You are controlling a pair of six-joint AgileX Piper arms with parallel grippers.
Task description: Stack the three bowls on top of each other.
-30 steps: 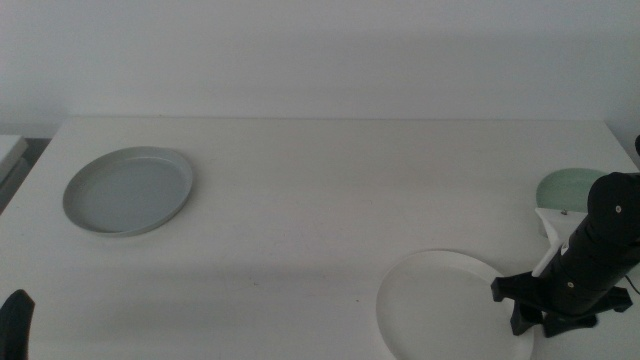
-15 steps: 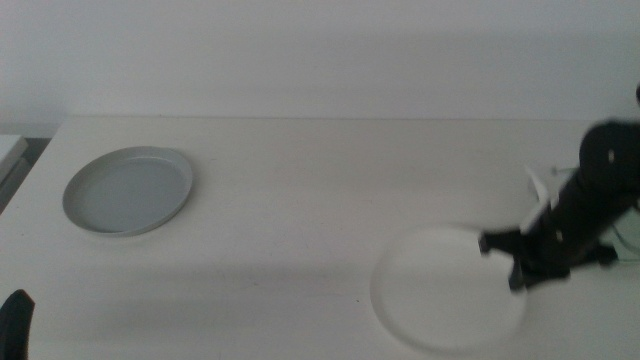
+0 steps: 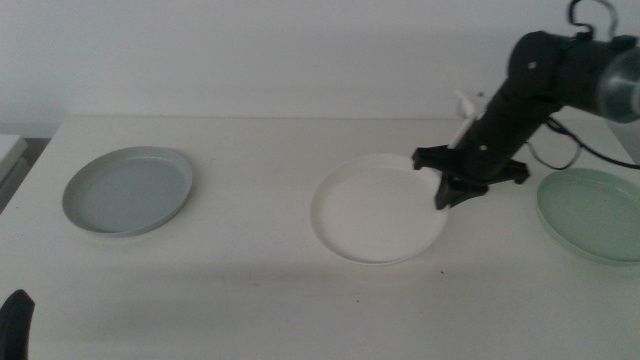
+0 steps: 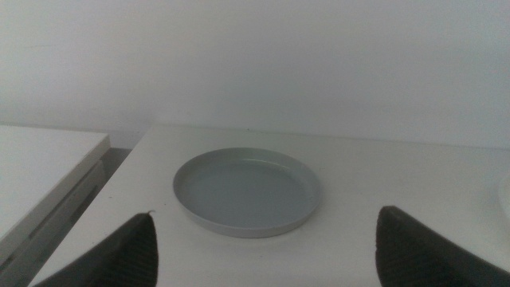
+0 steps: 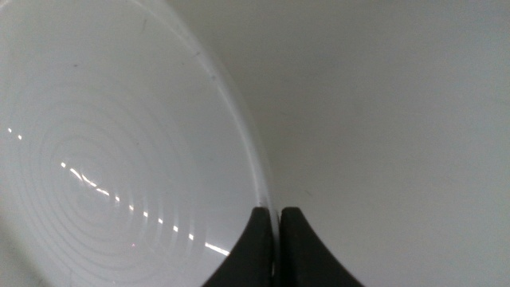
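Observation:
The white bowl [image 3: 377, 208] hangs over the middle of the table, held by its right rim. My right gripper [image 3: 447, 193] is shut on that rim; the right wrist view shows the jaws pinching the rim [image 5: 273, 227] of the white bowl [image 5: 111, 159]. The grey-blue bowl [image 3: 128, 189] sits at the table's left and also shows in the left wrist view [image 4: 247, 191]. The mint green bowl [image 3: 591, 213] sits at the right edge. My left gripper [image 3: 14, 322] waits at the bottom left corner, jaws open in its wrist view [image 4: 267, 247].
The white table [image 3: 260, 150] runs to a wall at the back. A white shelf or side surface [image 4: 40, 175] stands beyond the table's left edge. A dark cable [image 3: 570, 140] hangs off the right arm near the green bowl.
My right gripper has carried the white bowl from the front right up and leftward toward the table's middle. The green bowl is now fully uncovered. The left arm has not moved.

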